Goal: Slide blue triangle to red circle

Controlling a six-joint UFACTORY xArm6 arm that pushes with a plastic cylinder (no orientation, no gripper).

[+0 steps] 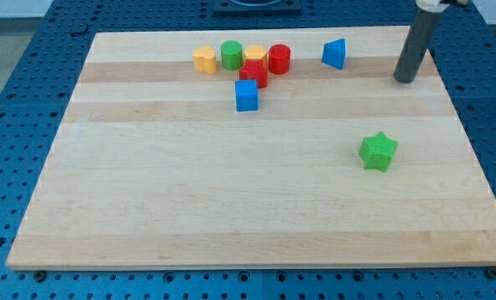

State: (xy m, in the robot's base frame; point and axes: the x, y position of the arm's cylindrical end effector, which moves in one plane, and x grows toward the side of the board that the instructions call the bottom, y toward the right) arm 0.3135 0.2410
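Note:
The blue triangle (334, 53) lies near the view's top, right of centre. The red circle (279, 59) stands a short way to its left, at the right end of a cluster of blocks, with a gap between the two. My tip (405, 80) rests on the board to the right of the blue triangle and slightly lower, clearly apart from it. The dark rod rises from the tip toward the view's top right.
The cluster holds a yellow block (203, 60), a green circle (231, 55), a second yellow block (255, 57), a red block (253, 73) and a blue cube (246, 95). A green star (378, 152) lies alone at the right. The wooden board (231, 208) sits on a blue perforated table.

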